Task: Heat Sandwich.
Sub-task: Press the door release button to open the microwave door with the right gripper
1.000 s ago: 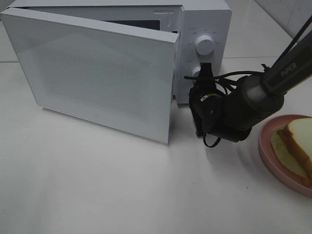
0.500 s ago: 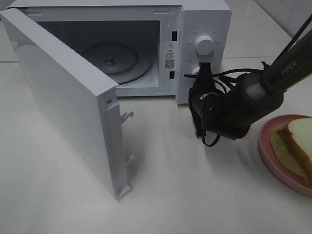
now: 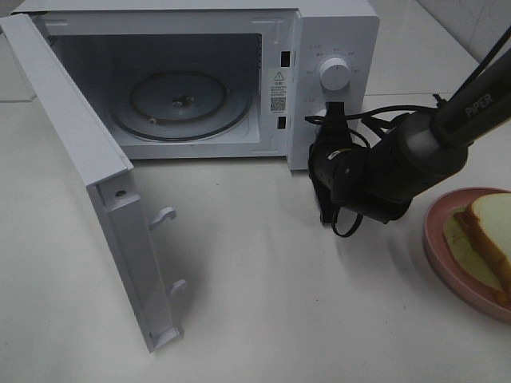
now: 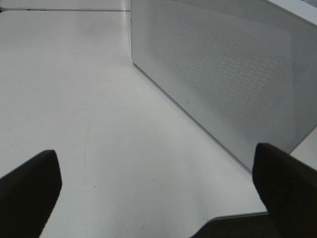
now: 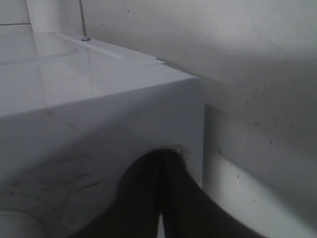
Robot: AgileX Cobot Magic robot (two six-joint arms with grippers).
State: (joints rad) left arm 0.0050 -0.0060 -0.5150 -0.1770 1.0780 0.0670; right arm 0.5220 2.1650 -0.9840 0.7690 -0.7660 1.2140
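White, smooth tabletop carries a boxy white microwave, its door standing wide open beside a round glass turntable. The right gripper is clenched empty at the control panel; the left gripper is spread wide, holding nothing. Far right, a round pink plate holds the sandwich: soft, light, crushable bread, so the stiff plate rim looks the safer hold.

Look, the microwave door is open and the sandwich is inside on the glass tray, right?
Not quite. The door is open, but the sandwich is outside, on the pink plate on the table. The exterior high view shows the glass tray bare.
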